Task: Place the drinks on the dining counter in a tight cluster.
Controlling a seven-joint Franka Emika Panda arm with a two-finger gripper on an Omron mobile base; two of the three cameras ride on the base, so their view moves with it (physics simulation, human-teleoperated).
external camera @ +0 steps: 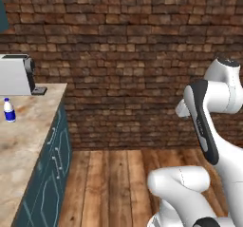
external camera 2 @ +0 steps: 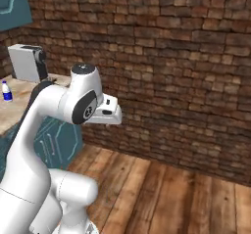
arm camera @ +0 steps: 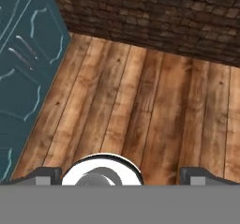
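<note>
The fingers [arm camera: 120, 176] are wide apart and hold nothing (over the wooden floor [arm camera: 140, 101]), because the little white bottle [external camera: 8, 110] stands far off on the table [external camera: 28, 140].

Place: a home kitchen, rendered.
Wall: dark red-brown brick wall [external camera: 128, 41] running across at 12 o'clock.
Floor: warm wooden plank floor [arm camera: 140, 101] underfoot.
Counter: marbled beige stone counter [external camera: 28, 126] at 9 o'clock, on a teal cabinet base [external camera: 50, 174] with panelled doors.
Appliance: grey coffee machine [external camera: 16, 74] at the counter's far end.
Drink: small white blue-banded bottle [external camera: 9, 110] standing near it.
</note>
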